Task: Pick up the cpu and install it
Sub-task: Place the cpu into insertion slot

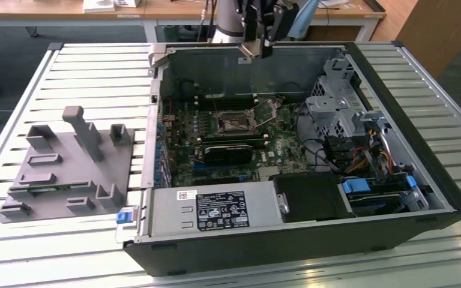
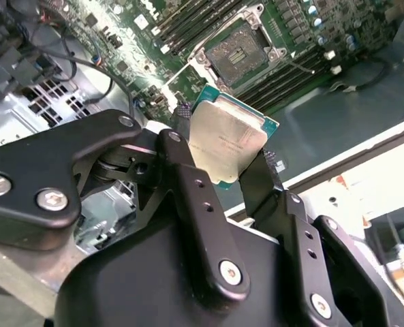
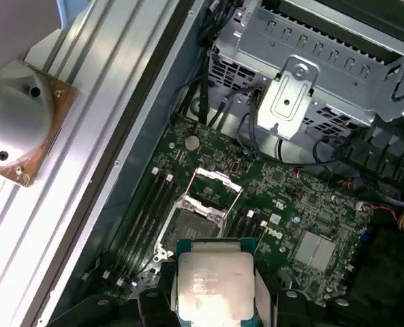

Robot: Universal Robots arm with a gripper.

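1. A robot gripper (image 2: 223,146) hangs over an open computer case (image 1: 295,246), well above the dark square socket (image 3: 200,204) on the green motherboard (image 1: 278,150).
2. Its two black fingers (image 2: 188,170) are drawn in to the width of the chip. They pinch the cpu (image 3: 214,286) by two opposite edges and hold nothing else.
3. The cpu is in the air, well apart from the socket and not seated. Its silver-grey top faces the wrist cameras. In both wrist views the socket lies beyond it, looking empty, with its metal frame apparently swung open.
4. The cpu looks like a thin, flat, stiff plate, probably very light. Its smooth metal top would likely be slippery under a pad.
5. The underside and the socket's contacts are probably fragile, so pressing or dragging could damage them.
6. The thin darker rim is the sensible place to hold: opposite edges, as here, with the chip level to the socket.
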